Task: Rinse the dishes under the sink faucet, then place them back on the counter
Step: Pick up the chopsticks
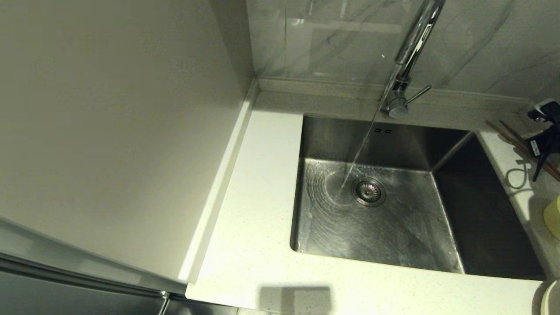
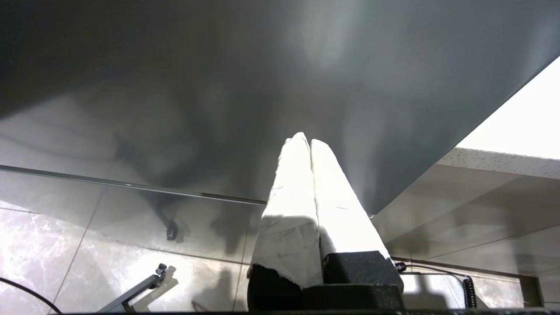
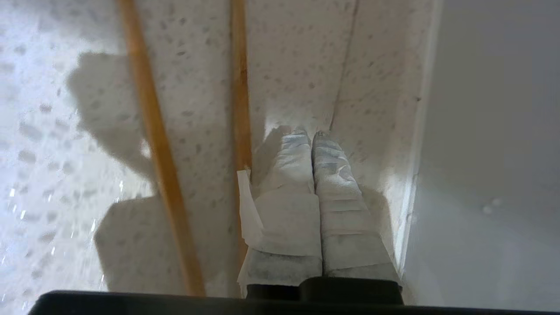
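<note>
Water runs from the chrome faucet (image 1: 413, 43) into the steel sink (image 1: 393, 236), landing beside the drain strainer (image 1: 369, 190). Two brown chopsticks (image 1: 516, 142) lie on the white speckled counter (image 1: 258, 218) right of the sink. My right gripper (image 1: 540, 146) is over them at the frame's edge. In the right wrist view it (image 3: 308, 133) is shut and empty, its tips low over the counter between one chopstick (image 3: 239, 87) and the raised back edge; the other chopstick (image 3: 148, 109) lies farther off. The yellow-green bowl (image 1: 553, 216) and cream plate (image 1: 552, 298) show partly at the right edge.
A tall pale panel (image 1: 109, 131) walls off the counter's left side. The faucet's side lever (image 1: 418, 94) points right. My left gripper (image 2: 305, 139) is shut and empty, held beside a grey cabinet face (image 2: 262, 65) above the tiled floor (image 2: 87, 262).
</note>
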{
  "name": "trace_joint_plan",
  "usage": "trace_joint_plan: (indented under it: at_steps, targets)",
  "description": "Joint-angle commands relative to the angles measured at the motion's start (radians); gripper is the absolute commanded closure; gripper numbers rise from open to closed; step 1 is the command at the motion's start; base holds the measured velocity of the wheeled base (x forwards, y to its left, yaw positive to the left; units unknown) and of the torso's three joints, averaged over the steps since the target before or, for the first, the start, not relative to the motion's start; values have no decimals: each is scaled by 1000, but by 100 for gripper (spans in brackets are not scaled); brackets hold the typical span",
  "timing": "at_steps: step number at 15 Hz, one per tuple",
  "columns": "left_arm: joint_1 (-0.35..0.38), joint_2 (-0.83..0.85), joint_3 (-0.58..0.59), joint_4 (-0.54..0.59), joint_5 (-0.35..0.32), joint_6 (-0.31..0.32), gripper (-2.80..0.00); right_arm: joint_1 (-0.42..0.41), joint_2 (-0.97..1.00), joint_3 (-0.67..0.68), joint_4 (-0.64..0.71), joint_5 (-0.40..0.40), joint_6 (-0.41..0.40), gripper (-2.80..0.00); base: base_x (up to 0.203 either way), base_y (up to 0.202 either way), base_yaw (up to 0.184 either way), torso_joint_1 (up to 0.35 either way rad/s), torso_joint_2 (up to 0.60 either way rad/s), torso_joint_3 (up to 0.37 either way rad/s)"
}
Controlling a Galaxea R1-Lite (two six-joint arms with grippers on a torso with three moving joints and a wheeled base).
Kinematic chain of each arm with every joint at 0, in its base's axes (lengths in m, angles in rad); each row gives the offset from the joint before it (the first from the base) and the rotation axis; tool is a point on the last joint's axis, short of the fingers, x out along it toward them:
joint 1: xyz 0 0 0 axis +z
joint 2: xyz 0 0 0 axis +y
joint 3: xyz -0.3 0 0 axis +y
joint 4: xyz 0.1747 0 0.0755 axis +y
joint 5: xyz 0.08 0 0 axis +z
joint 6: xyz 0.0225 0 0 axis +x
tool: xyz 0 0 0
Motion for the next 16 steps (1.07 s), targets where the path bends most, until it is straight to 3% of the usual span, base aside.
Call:
trace_joint_plan:
  at_steps: [1, 8, 16]
  targets:
    - [0, -2, 0, 0, 0, -1, 0, -1, -18, 1, 31, 38, -4, 0, 0, 0, 0, 0, 0, 0]
    - [0, -2, 0, 0, 0, -1, 0, -6, -86, 19, 157, 122, -49, 0, 0, 0, 0, 0, 0, 0]
    - [0, -2, 0, 0, 0, -1, 0, -12, -70, 9, 110, 117, -55, 0, 0, 0, 0, 0, 0, 0]
